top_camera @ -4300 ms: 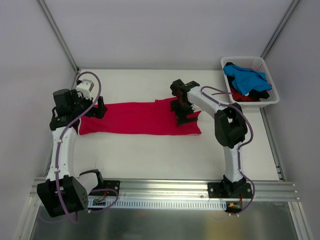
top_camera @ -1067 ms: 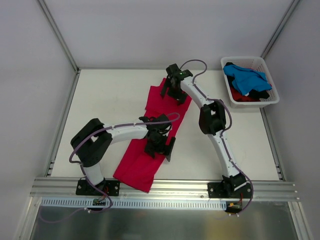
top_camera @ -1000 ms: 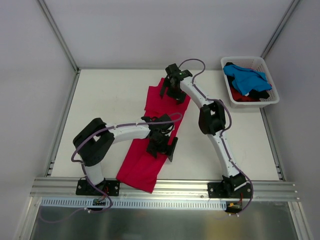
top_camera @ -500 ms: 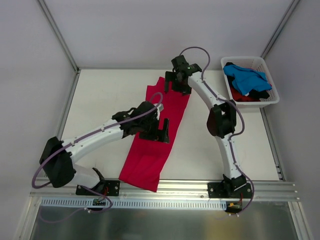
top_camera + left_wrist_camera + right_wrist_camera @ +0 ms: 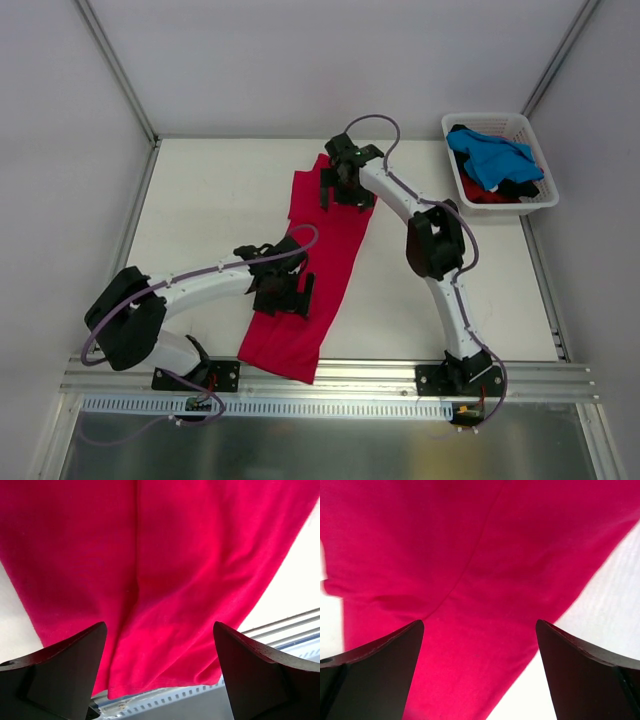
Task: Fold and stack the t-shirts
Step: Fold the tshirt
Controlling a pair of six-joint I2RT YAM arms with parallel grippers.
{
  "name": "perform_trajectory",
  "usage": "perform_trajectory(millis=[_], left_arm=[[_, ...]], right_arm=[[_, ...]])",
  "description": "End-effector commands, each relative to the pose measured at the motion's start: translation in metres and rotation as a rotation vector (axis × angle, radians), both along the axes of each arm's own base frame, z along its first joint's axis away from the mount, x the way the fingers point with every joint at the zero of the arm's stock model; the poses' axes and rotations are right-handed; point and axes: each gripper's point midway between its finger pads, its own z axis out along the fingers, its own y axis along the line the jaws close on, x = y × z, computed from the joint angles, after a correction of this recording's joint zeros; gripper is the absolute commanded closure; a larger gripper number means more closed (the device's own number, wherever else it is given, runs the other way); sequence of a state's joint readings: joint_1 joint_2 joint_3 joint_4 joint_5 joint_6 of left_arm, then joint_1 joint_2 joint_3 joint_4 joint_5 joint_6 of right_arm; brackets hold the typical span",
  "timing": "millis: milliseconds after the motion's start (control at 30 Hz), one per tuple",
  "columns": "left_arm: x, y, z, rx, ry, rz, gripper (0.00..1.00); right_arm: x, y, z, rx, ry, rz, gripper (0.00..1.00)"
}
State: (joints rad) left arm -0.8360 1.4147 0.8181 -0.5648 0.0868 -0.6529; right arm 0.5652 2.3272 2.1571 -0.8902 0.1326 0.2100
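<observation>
Tabletop (image 5: 220, 200) lies white beneath me, and the crimson t-shirt (image 5: 330, 240) runs along it as a long strip from the far middle to the near edge. The basket (image 5: 482, 118) at the far right holds a blue t-shirt (image 5: 490, 158). My left gripper (image 5: 159, 630) hangs over the strip's near half and my right gripper (image 5: 480, 625) over its far end, both spread wide and gripping nothing.

I see the crimson-red t-shirt (image 5: 328, 228) folded into a long narrow strip, flat on the table (image 5: 220, 200), slanting from far centre to the near edge. A crumpled bright blue t-shirt (image 5: 490, 155) tops a dark t-shirt (image 5: 520, 187) and a red t-shirt (image 5: 480, 193) in the white basket (image 5: 505, 208).
</observation>
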Motion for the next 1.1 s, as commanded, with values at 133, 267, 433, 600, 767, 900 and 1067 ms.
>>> perform_trajectory(millis=[133,267,433,600,767,900,1067], left_arm=[[-0.009,-0.005,-0.021,0.04,0.069,0.01,0.12],[-0.016,-0.015,-0.033,0.028,0.148,0.09,0.13],[-0.005,-0.035,-0.025,-0.015,0.142,0.098,0.15],[0.015,-0.067,-0.026,-0.04,0.144,0.073,0.15],[0.025,-0.081,-0.031,-0.043,0.148,0.045,0.16],[0.03,-0.076,-0.034,-0.023,0.124,0.057,0.16],[0.038,-0.076,-0.028,-0.043,0.121,0.068,0.17]], right_arm=[[0.003,0.007,-0.039,0.007,0.065,-0.039,0.01],[0.003,0.013,-0.055,0.031,0.103,-0.05,0.01],[0.019,0.041,-0.063,0.143,0.119,-0.039,0.01],[0.041,0.059,-0.06,0.241,0.08,-0.004,0.01],[0.064,0.038,-0.051,0.224,0.016,-0.012,0.01],[0.075,0.03,-0.04,0.229,-0.019,-0.003,0.01],[0.083,0.032,-0.019,0.23,-0.08,0.025,0.01]])
